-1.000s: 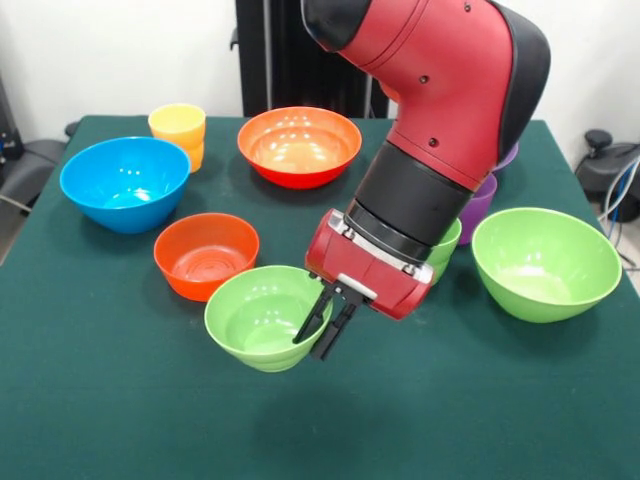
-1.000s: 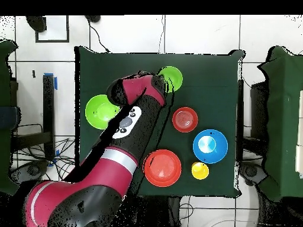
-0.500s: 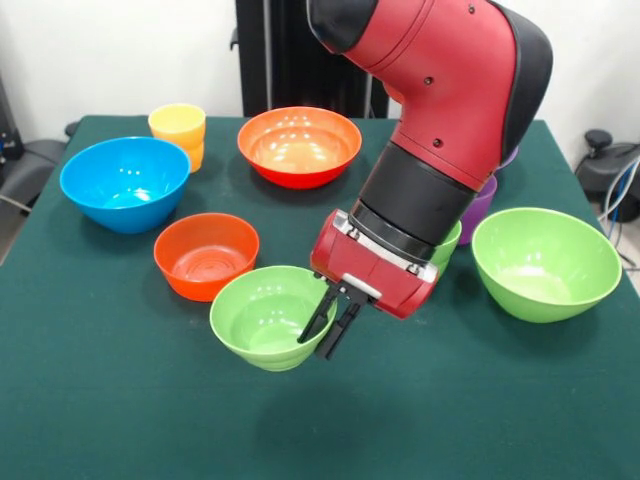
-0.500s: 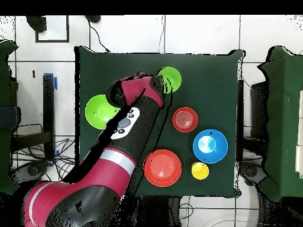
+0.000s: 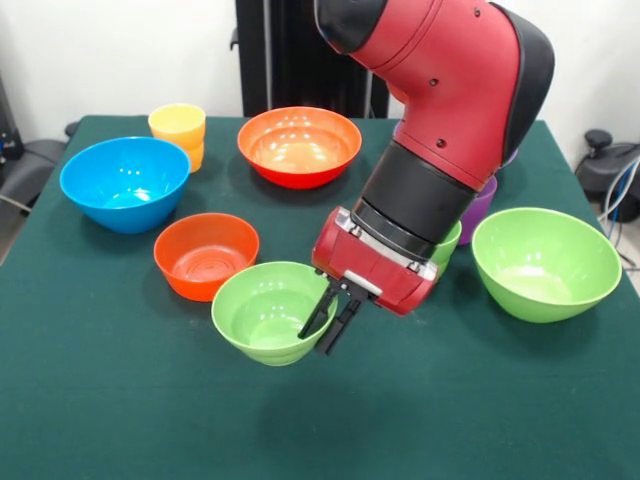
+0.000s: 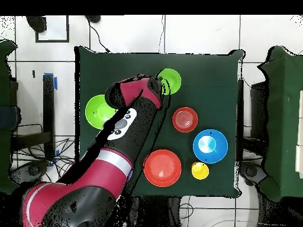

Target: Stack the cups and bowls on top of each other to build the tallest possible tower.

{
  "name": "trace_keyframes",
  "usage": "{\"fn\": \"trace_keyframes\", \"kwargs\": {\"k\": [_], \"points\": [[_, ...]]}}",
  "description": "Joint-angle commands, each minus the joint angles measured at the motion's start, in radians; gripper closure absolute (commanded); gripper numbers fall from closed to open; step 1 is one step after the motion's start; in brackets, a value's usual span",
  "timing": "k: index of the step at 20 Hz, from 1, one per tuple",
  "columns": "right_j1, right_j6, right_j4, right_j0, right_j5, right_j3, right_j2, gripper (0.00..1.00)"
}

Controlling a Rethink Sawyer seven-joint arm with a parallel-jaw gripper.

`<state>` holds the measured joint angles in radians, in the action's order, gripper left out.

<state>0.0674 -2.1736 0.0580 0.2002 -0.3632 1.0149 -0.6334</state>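
Observation:
My gripper [image 5: 325, 322] is shut on the right rim of a small light green bowl [image 5: 265, 312], one finger inside and one outside, and holds it just above the table. The bowl also shows in the overhead view [image 6: 171, 79] at the arm's tip. A small orange-red bowl [image 5: 205, 255] sits just left of it. A blue bowl [image 5: 125, 182], a large orange bowl [image 5: 299, 145] and a large light green bowl [image 5: 545, 262] stand around. A yellow cup [image 5: 178, 132] stands at the far left. A light green cup [image 5: 446, 245] and a purple bowl [image 5: 480, 208] are mostly hidden behind the arm.
The green table [image 5: 480, 410] has open cloth along its near edge. In the overhead view the arm covers the table's middle, with the large light green bowl [image 6: 99, 110] to its left and the orange-red [image 6: 184, 119], blue [image 6: 210, 146] and orange bowls [image 6: 162, 167] to its right.
In the front view my gripper has barely moved the small light green bowl. The other bowls and cups have not moved.

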Motion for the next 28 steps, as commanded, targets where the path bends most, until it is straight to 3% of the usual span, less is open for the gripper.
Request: {"fn": "trace_keyframes", "kwargs": {"k": [1, 22, 28], "points": [[-0.037, -0.046, -0.078, 0.017, 0.037, 0.034, 0.051, 1.0], [-0.061, -0.088, -0.06, 0.06, 0.04, 0.039, -0.002, 1.0], [-0.07, -0.076, -0.056, 0.047, 0.037, 0.018, -0.003, 1.0]]}}
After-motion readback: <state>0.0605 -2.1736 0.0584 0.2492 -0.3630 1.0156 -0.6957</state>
